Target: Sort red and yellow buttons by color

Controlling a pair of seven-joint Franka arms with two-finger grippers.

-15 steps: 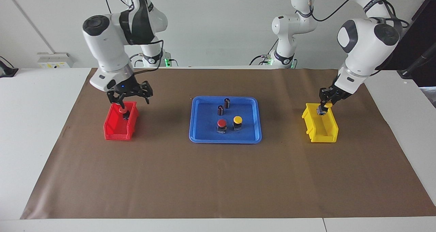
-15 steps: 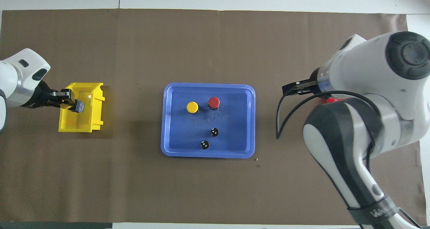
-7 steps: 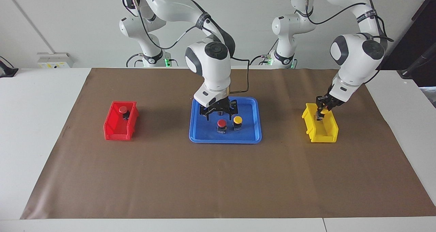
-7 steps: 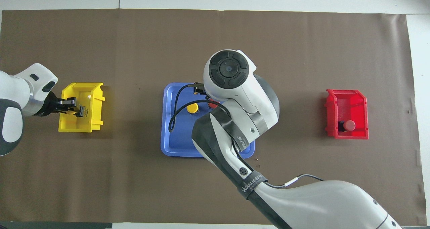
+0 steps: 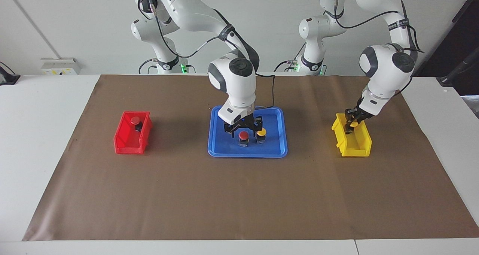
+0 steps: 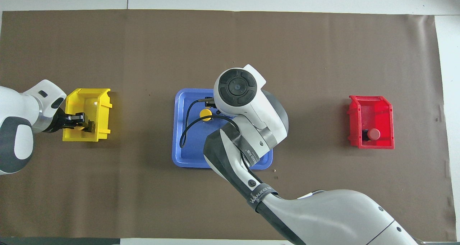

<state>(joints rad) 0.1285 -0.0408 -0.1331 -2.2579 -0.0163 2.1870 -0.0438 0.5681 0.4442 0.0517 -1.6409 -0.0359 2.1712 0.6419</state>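
My right gripper (image 5: 242,130) hangs open just over the red button (image 5: 243,136) in the blue tray (image 5: 220,150); yellow button (image 5: 261,132) sits beside it. My left gripper (image 5: 352,122), low in the yellow bin (image 5: 355,146), is clamped on a 2nd yellow button (image 5: 353,124); other red button (image 5: 135,120) lies in the red bin (image 5: 127,142).

White tabletop (image 5: 45,142) carrying brown paper sheet (image 5: 239,195); lying on the sheet: red bin (image 5: 129,142) toward right arm's end, blue tray (image 5: 224,150) mid, yellow bin (image 5: 353,146) toward left arm's end
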